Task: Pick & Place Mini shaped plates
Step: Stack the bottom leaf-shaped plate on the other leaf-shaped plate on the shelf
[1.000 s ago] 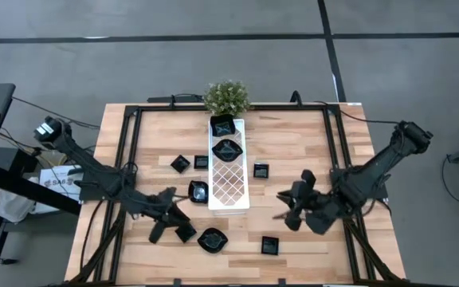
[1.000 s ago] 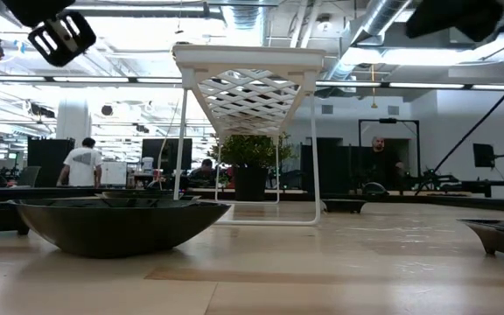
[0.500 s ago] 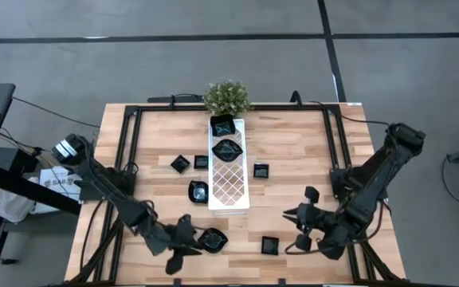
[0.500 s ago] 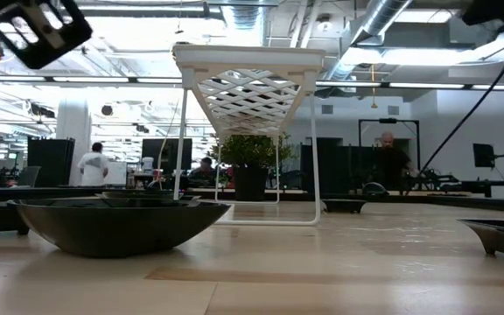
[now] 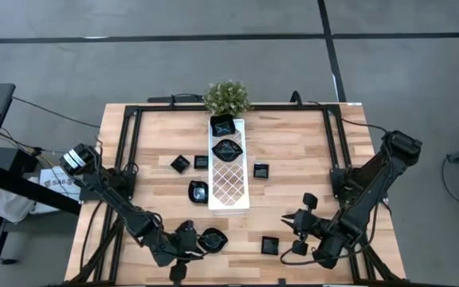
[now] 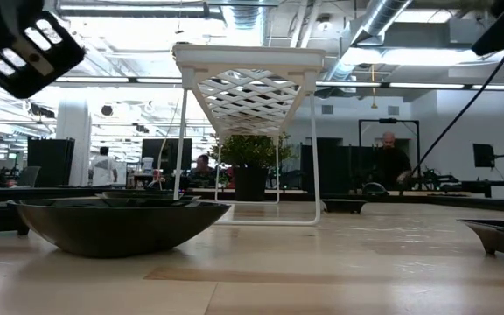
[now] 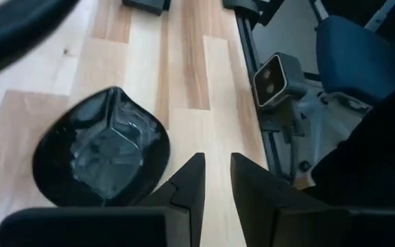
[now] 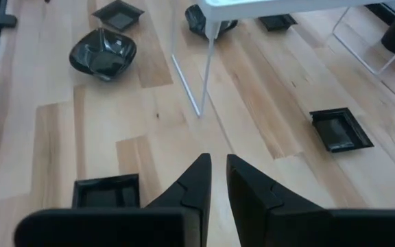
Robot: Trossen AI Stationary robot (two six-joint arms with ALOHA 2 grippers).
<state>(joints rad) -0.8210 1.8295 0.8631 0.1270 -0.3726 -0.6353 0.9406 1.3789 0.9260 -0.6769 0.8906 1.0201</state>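
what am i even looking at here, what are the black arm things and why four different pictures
These are two robot arms working at a wooden table, each ending in a two-finger claw. The four pictures show one moment from four cameras: one looks straight down from above, one sits at table-top height, and one rides on each arm's wrist.

On the table stands a long white tray on thin legs, with two small black dishes already on it. More small black dishes lie around it, and a little potted plant sits at the far edge.

The left claw is at the near edge, beside a leaf-shaped dish. The right claw hovers near a square dish. Both claws have their fingers almost together, with only a thin gap, and hold nothing.
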